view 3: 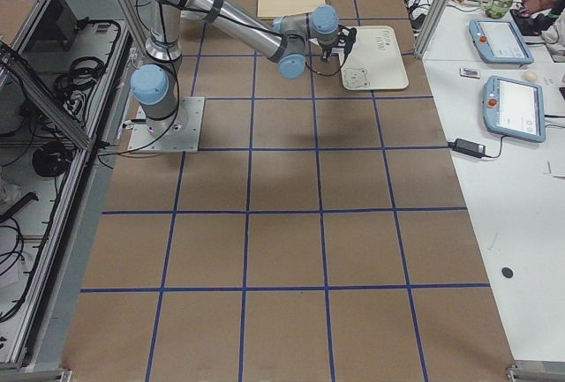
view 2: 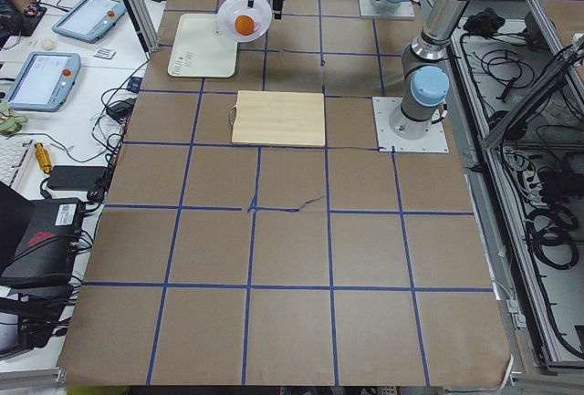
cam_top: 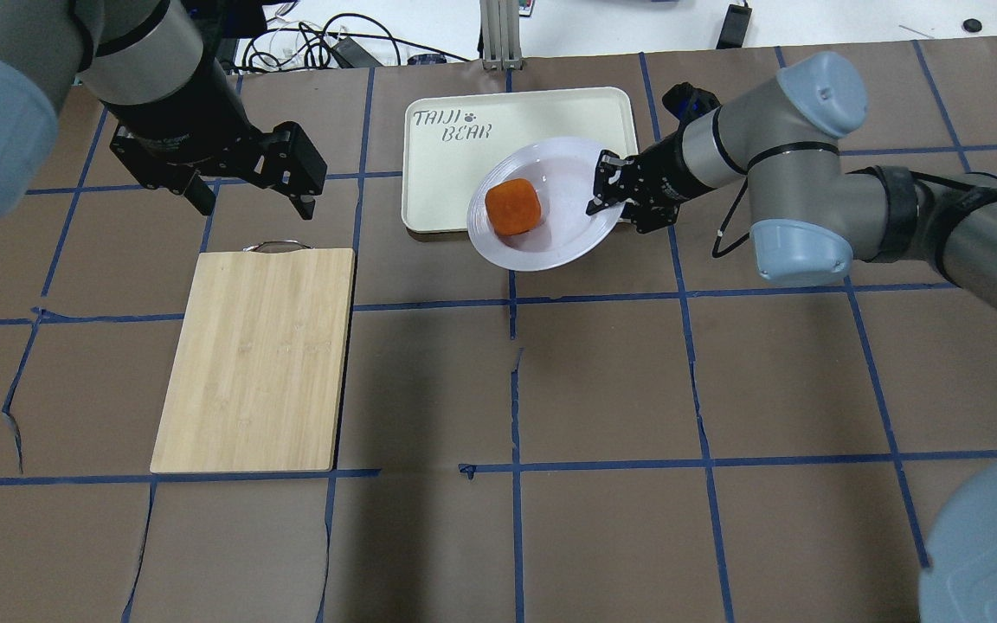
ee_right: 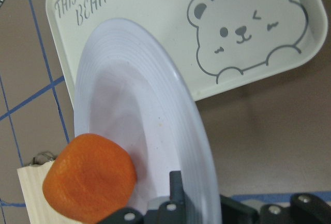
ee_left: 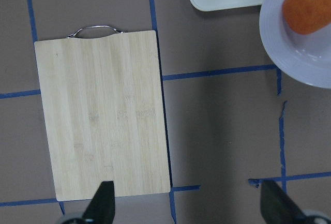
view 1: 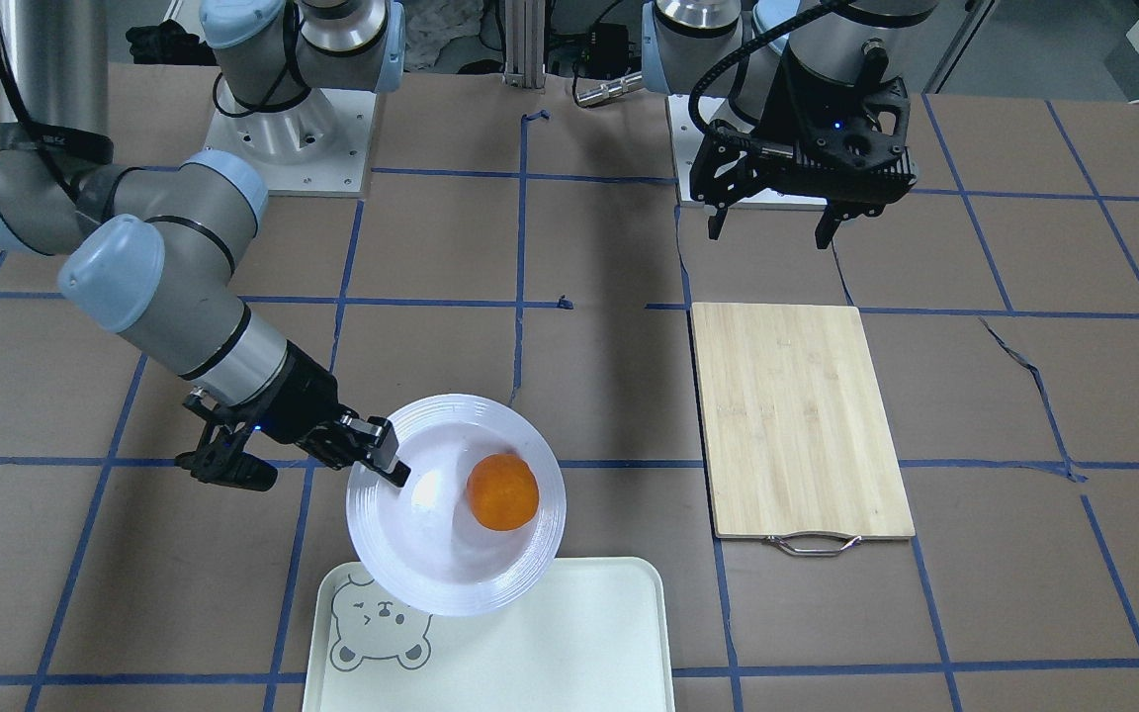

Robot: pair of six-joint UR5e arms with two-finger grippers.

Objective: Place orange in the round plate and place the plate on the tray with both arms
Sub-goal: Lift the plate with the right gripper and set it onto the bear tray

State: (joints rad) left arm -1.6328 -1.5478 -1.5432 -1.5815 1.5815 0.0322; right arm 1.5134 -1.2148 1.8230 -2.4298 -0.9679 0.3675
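The orange [view 1: 502,491] [cam_top: 513,206] [ee_right: 89,177] lies in the well of the round white plate [view 1: 431,554] [cam_top: 550,242] [ee_right: 145,105]. My right gripper [view 1: 387,465] [cam_top: 604,186] is shut on the plate's rim and holds it lifted, overlapping the near corner of the pale tray [view 1: 569,643] [cam_top: 464,156] [ee_right: 248,6]. My left gripper [view 1: 772,220] [cam_top: 252,195] hangs open and empty above the table, on the bamboo board's side, well apart from the plate.
A bamboo cutting board [view 1: 799,418] [cam_top: 256,359] [ee_left: 101,113] with a metal handle lies on the brown paper to the left arm's side. Blue tape lines grid the table. Tablets and cables sit on side benches [view 2: 55,76].
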